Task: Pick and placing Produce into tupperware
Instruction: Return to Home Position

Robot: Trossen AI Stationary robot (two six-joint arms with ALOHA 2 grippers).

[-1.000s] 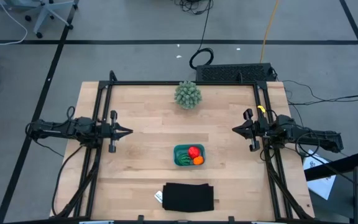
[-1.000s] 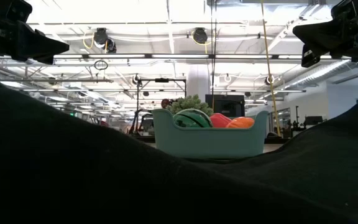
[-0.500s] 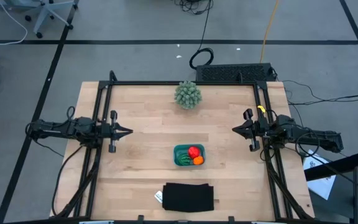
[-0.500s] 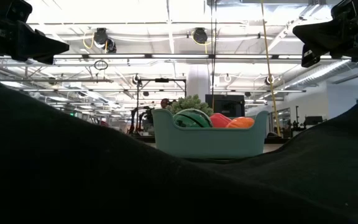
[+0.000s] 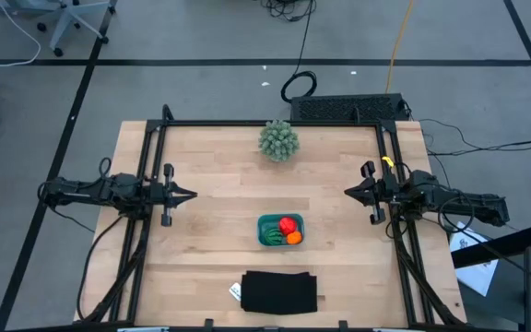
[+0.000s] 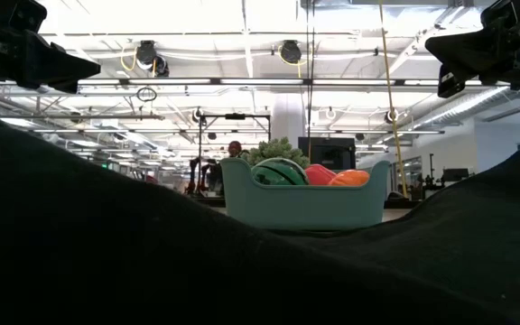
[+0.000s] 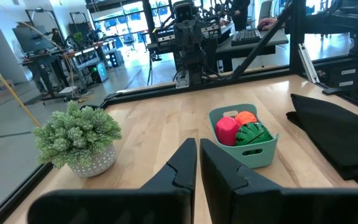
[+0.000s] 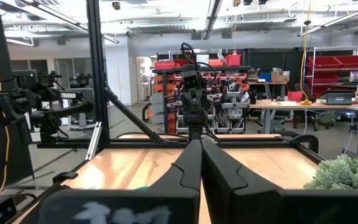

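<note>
Full tupperware (image 5: 280,231) stands mid-table (image 5: 219,175)
Striped melon (image 5: 273,237), orange ball (image 5: 294,238) and red tomato (image 5: 288,224) lie inside it; left gripper (image 5: 190,195) and right gripper (image 5: 348,192) hover at opposite edges, fingers pinched together, empty.

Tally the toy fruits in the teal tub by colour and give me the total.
Green striped fruit: 1
Red fruit: 1
Orange fruit: 1
Total: 3, all inside the teal tub
</note>
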